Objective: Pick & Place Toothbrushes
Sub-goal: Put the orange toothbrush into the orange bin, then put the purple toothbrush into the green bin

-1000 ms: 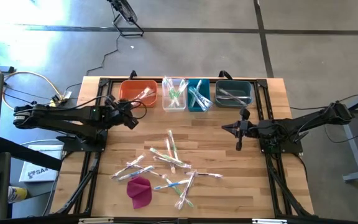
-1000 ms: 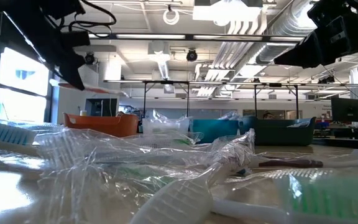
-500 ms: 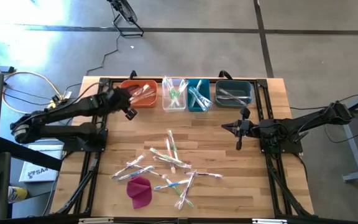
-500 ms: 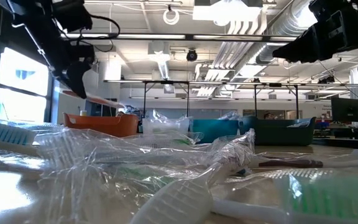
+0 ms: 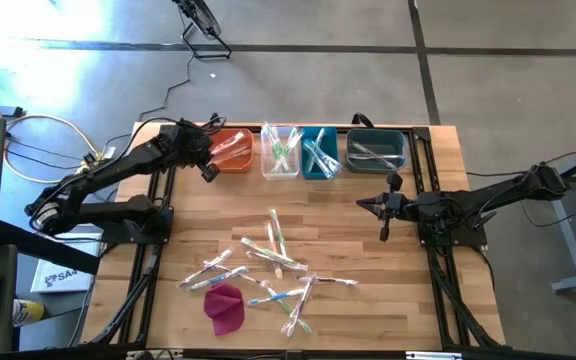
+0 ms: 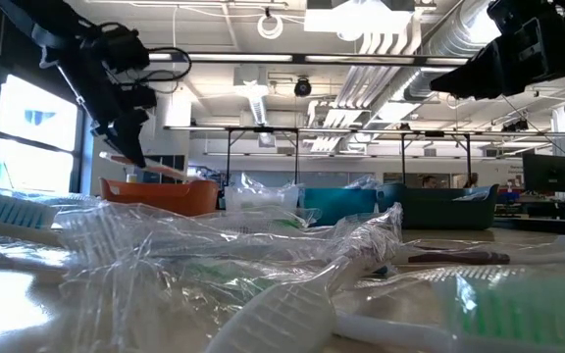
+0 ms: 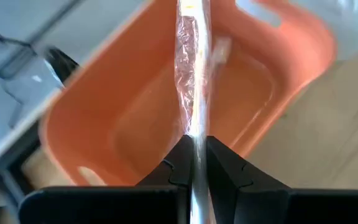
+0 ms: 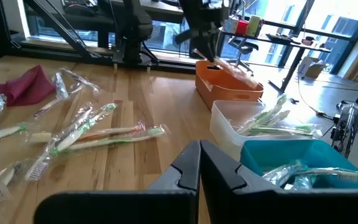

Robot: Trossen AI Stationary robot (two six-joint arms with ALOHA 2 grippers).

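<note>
My left gripper (image 5: 211,152) hangs over the orange bin (image 5: 230,160) at the table's far left, shut on a toothbrush (image 7: 191,74) in a clear wrapper. In the low view the brush (image 6: 155,169) pokes out of the gripper (image 6: 116,152) above the bin's rim (image 6: 160,186). Several more wrapped toothbrushes (image 5: 268,262) lie loose on the wood near the front edge. My right gripper (image 5: 363,205) waits shut at the right, above the table, with nothing in it. My left gripper pinches the wrapped toothbrush (image 7: 195,127) between its two fingertips. The brush runs along the fingers and sticks far out ahead of them. The fingers slant down from the table's left toward the far side. The brush is lifted clear, tipped slightly downward over the orange bin's inside (image 7: 135,124).
Beside the orange bin along the far edge stand a clear bin (image 5: 280,152), a teal bin (image 5: 320,153) and a dark grey bin (image 5: 376,150), each with wrapped brushes inside. A magenta cloth lump (image 5: 225,306) lies at the front left of the pile.
My left gripper has swung toward the table's far edge, from the bare wood in front of the orange bin to over that bin, turning as it went. It has kept the wrapped toothbrush, which now points into the bin.
</note>
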